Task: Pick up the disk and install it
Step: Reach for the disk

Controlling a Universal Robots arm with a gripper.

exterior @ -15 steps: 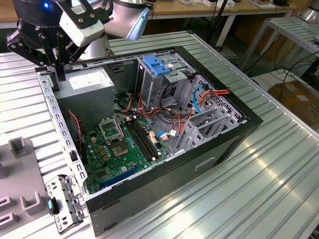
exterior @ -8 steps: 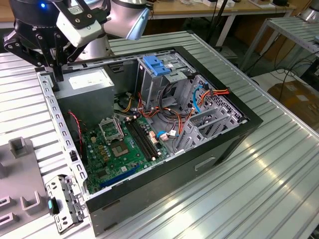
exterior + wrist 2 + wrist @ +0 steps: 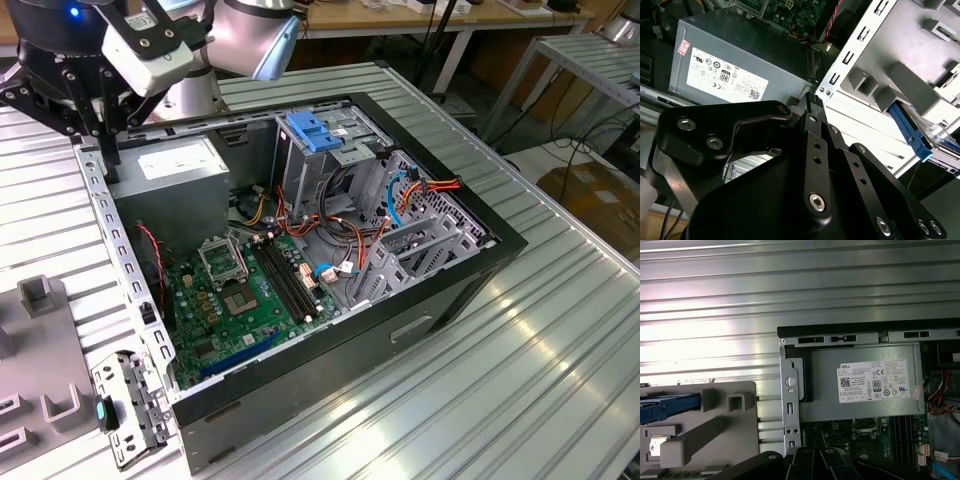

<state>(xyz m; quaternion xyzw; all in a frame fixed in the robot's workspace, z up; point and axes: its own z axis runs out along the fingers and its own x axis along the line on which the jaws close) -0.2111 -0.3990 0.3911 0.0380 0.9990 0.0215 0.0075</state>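
Jaws closed, empty: gripper (image 3: pixel 811 98) hovers at the case (image 3: pixel 300 390) rim beside the power supply (image 3: pixel 740 55). Disk (image 3: pixel 914 131) rests in its holder (image 3: pixel 910 75), not yet picked up or installed.

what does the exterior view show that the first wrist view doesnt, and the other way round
The exterior view adds the blue bracket atop the drive cage and the orange cables beyond it. The first wrist view adds what looks like the disk, its blue rail showing, in the grey fixture. Both share the power supply, the motherboard, that fixture and the ribbed table.
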